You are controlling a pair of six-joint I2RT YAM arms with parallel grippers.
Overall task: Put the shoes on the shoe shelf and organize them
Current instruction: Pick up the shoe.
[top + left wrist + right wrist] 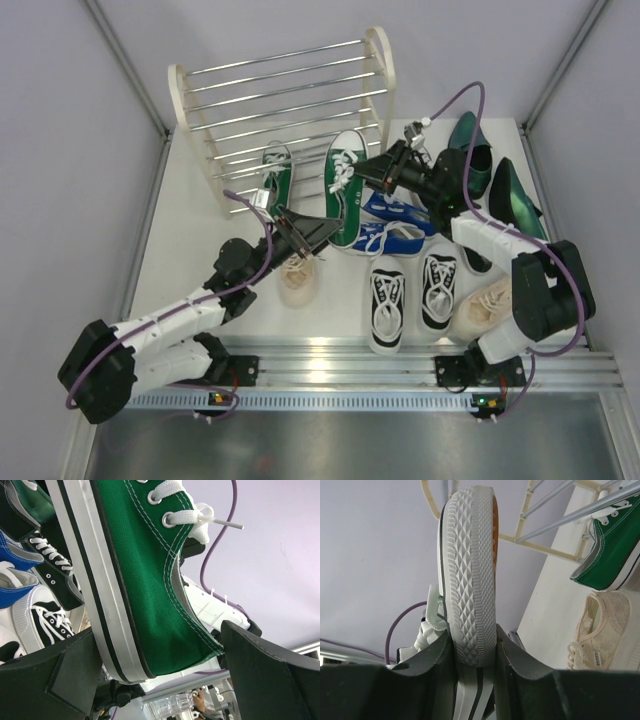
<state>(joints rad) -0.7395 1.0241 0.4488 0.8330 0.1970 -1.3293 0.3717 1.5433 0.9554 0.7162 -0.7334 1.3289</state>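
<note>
Right gripper (374, 170) has its jaws narrow, clamped on the green sneaker (346, 188), gripping it across the white treaded sole (470, 580). The sneaker sits just near of the shoe shelf (379, 62), right half, toe pointing far; can't tell if it rests on the counter (190, 230). Left gripper (303, 232) has its jaws wide, with the sneaker's heel (165, 630) between the fingers (55, 680); contact unclear. Second green sneaker (276, 175) lies on the shelf's low near rods, left side. Blue pair (398, 225) is just right of the held sneaker. Black-and-white pair (388, 305) is near centre. One beige shoe (297, 275) lies near the left gripper, the other (485, 303) by the right arm. Dark green dress shoes (513, 195) are far right.
</note>
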